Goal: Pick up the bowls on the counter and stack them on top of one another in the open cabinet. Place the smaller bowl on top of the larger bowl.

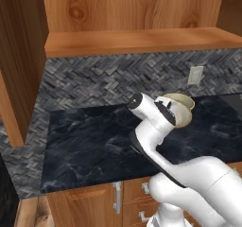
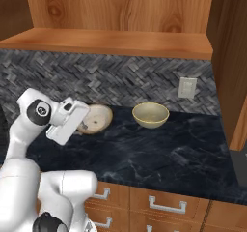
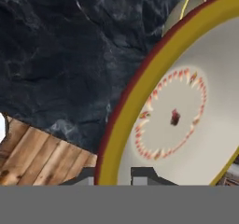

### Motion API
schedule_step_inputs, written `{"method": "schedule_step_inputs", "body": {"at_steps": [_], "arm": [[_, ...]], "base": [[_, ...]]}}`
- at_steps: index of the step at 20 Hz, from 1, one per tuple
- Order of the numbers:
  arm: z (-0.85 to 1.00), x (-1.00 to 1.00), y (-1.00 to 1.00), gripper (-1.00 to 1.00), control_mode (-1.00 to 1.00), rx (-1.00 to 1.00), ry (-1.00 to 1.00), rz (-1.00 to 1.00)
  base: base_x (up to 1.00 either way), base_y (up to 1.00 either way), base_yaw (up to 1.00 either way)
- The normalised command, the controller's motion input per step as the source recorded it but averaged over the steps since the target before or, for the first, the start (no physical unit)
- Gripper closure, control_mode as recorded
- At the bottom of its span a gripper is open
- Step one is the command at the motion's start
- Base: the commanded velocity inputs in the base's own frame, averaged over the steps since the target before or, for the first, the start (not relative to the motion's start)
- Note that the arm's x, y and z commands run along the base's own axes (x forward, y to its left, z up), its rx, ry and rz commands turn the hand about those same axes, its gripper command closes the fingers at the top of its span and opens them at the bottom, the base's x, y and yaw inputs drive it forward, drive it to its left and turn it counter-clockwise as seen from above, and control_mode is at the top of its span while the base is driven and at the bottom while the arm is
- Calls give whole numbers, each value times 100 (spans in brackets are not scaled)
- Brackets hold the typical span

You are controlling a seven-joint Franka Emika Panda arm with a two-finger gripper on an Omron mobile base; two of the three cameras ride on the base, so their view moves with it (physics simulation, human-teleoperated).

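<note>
Cream-and-tan, the smaller bowl (image 3: 186, 111) sat tilted up on edge in my gripper (image 3: 122, 174), which was clenched on its rim, above the black marble bench (image 2: 159, 153) at its far left in the right base view. Its open face pointed back toward my hand; being round, it had no long axis. The larger bowl (image 2: 150, 114) stood upright on the bench to the right, near the tiled wall, not yet in the open cabinet (image 2: 116, 41). As I judged it, doing this well meant levelling the small bowl and seating it only once the larger one was shelved.
</note>
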Motion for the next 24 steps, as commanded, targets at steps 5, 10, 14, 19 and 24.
{"method": "schedule_step_inputs", "body": {"at_steps": [5, 10, 14, 19, 24], "arm": [[0, 68, -100, 100, -100, 10, 9, 4], [-1, 96, -100, 100, -100, 3, 11, 1], [-17, 100, -87, 100, -100, 4, 15, 7], [-3, 100, -69, 100, -100, 1, 12, 4], [-1, 100, -9, 100, -100, 0, 15, 13]], "base": [[0, 0, 0], [0, 0, 0], [0, 0, 0], [0, 0, 0], [0, 0, 0]]}}
